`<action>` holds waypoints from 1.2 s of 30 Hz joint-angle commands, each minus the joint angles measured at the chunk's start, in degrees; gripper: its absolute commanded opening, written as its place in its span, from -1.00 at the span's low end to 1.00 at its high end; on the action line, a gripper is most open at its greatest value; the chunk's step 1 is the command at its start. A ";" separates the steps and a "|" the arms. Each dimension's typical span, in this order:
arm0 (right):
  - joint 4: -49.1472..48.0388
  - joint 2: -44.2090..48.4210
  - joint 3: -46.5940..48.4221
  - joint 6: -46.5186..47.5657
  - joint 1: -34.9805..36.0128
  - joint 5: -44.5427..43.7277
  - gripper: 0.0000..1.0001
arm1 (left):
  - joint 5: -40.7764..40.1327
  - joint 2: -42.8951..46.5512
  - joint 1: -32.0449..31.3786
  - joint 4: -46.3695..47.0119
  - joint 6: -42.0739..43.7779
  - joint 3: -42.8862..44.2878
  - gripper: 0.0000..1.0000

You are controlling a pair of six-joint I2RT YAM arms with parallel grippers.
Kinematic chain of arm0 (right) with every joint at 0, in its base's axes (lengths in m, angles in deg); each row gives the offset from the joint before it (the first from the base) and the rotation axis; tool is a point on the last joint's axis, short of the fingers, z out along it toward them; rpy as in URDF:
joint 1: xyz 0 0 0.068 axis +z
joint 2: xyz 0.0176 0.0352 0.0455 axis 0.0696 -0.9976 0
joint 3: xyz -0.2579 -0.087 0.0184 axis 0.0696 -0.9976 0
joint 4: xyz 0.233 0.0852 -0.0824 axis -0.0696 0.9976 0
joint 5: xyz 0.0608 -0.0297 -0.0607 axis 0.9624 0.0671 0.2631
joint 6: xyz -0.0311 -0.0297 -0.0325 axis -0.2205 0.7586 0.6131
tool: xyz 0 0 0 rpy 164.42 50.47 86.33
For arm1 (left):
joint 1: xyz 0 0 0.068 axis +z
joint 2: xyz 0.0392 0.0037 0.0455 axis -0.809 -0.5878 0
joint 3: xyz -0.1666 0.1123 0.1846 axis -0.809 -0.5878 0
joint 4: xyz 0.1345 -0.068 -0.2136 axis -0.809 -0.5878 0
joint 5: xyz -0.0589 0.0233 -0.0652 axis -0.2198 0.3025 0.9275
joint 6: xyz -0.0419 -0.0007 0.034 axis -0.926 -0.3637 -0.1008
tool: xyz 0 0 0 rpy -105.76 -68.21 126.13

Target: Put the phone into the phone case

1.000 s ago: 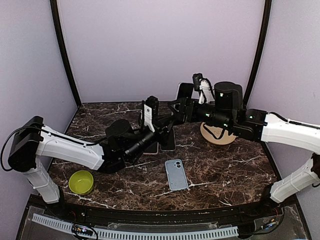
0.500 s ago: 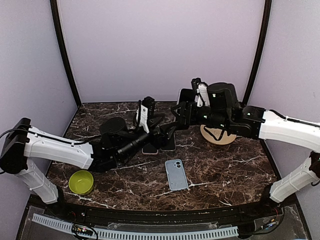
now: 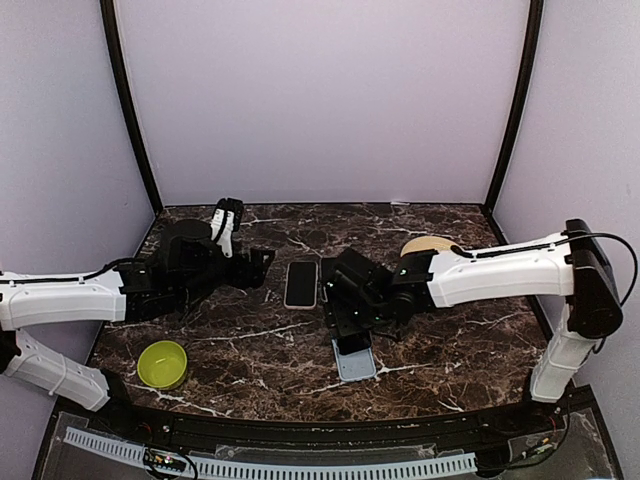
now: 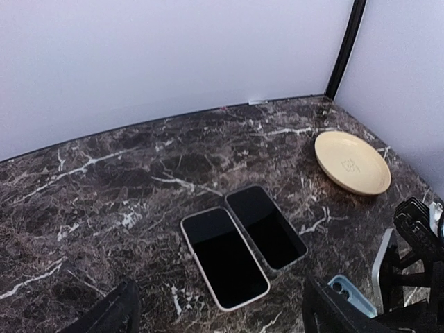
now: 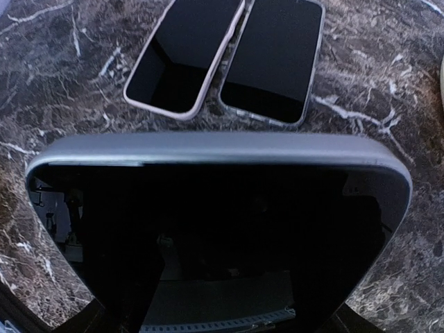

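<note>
Right now R gripper [image 3: 348, 325] hangs low over mid-table, toward the front edge, w/ the phone [image 5: 222, 229] across its jaws. Its fingers clamp the phone by its sides, screen facing the wrist cam. The phone is dark glass w/ a grey rim, lifted off the table [image 3: 460, 340]. Case [image 3: 357, 364], light blue, lies flat just under that gripper, near the front edge. Its far end is covered by the gripper in the top view, so can't tell if phone touches it. L gripper [image 3: 260, 264] sits back toward the left edge, off the surface, fingers [image 4: 114, 312] spread wide w/ nothing btwn them. Two more phones lie side by side at table centre, touching or nearly so, both screen up: white-rimmed phone [image 4: 223, 257] on the left, dark phone [image 4: 265, 226] on the right. Plate [image 4: 352, 161], tan, is by the right edge toward the back. Bowl [image 3: 163, 363], green, sits near the front-left corner.
</note>
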 commanded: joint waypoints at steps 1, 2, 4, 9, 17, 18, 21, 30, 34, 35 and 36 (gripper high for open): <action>2.77 -3.66 5.70 -4.24 1.41 -2.75 -0.86 | 2.95 1.00 0.79 -3.66 -0.56 -0.90 0.67; 3.38 -4.25 6.22 -4.29 1.63 -3.22 -0.87 | 3.82 1.18 0.91 -3.66 -0.69 -1.13 0.68; 3.26 -4.75 6.34 -4.32 1.93 -3.39 -0.89 | 3.83 1.64 1.21 -3.66 -0.53 -1.67 0.70; 3.34 -4.70 6.08 -4.68 2.12 -2.93 -0.94 | 2.00 1.89 1.41 -4.30 1.29 -1.24 0.73; 2.77 -6.12 4.16 -6.62 3.07 -3.15 -1.00 | 2.38 1.27 2.03 -4.02 1.17 -1.28 0.74; 2.90 -6.50 4.16 -6.89 3.17 -3.16 -1.00 | 2.39 1.33 2.11 -4.01 1.31 -1.28 0.74; 2.84 -7.14 3.90 -7.07 3.62 -3.13 -1.00 | 2.44 1.50 2.21 -3.87 1.51 -1.40 0.74; 4.99 -9.31 3.28 -7.70 4.13 -3.11 -1.00 | 3.20 1.33 2.35 -3.68 1.80 -1.45 0.74; 5.76 -9.73 2.30 -8.31 4.41 -2.53 -1.00 | 3.71 1.11 2.43 -3.64 1.78 -1.37 0.74; 6.11 -9.77 2.10 -8.44 4.54 -2.49 -1.00 | 3.72 1.03 2.47 -3.65 1.81 -1.37 0.74; 6.33 -9.86 1.94 -8.55 4.65 -2.50 -1.00 | 3.72 1.02 2.50 -3.61 1.82 -1.36 0.74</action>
